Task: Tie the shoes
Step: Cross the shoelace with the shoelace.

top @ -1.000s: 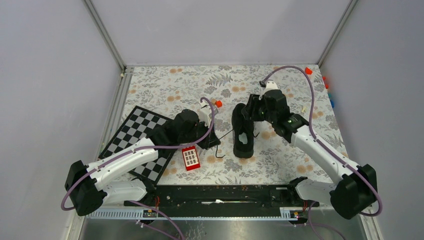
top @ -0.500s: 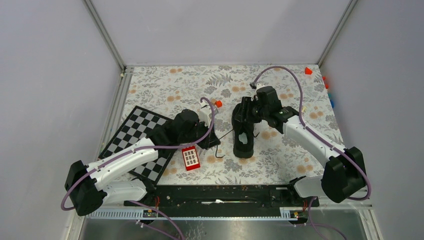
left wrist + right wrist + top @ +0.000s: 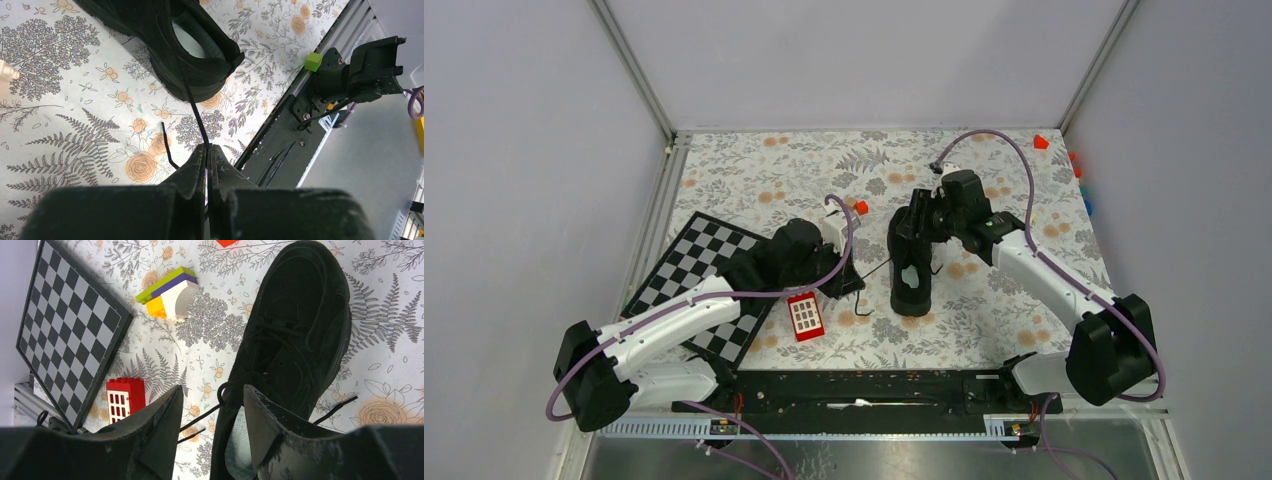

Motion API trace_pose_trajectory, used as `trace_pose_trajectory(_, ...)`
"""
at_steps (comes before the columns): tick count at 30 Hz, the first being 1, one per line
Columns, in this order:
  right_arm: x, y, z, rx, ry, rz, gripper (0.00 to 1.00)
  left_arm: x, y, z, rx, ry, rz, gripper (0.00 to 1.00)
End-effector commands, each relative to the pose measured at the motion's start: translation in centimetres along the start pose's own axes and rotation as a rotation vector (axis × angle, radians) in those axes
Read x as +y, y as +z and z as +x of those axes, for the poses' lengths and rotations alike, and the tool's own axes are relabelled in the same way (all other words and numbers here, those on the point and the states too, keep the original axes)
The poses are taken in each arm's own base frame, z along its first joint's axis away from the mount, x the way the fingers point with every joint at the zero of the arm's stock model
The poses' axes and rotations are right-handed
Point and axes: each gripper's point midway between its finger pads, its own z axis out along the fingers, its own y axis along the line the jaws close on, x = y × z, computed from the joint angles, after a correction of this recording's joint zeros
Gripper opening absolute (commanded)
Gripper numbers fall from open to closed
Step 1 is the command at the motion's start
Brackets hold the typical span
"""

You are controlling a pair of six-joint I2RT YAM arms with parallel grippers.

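The black shoe lies mid-table, toe away from me, pale insole showing. My left gripper is shut on a thin black lace that runs taut from its tips up to the shoe; in the top view it sits left of the shoe. A loose lace end lies on the table beside it. My right gripper is open, hovering over the shoe's left side, its fingers straddling a small lace loop at the collar. Another lace end lies right of the shoe.
A checkerboard lies at the left under my left arm. A red windowed block sits near the shoe, stacked coloured blocks beyond it. A green cube rests on the black rail. Small blocks lie far right.
My right gripper has turned a little and come down slightly, staying over the shoe. The left gripper stays shut on the lace, unmoved.
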Motion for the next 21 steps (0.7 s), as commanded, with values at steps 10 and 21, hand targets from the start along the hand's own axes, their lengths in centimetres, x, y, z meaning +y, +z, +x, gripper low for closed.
trace_pose_trajectory(10,0.4,0.6,-1.8,-0.044,0.025,-0.032,0.55,-0.6,-0.6,-1.0,-0.046,0.029,0.02,0.0)
trace_pose_trajectory(21,0.5,0.9,-0.2,0.0,0.039,-0.062,0.55,-0.6,-0.6,-0.9,-0.046,0.028,0.021,0.0)
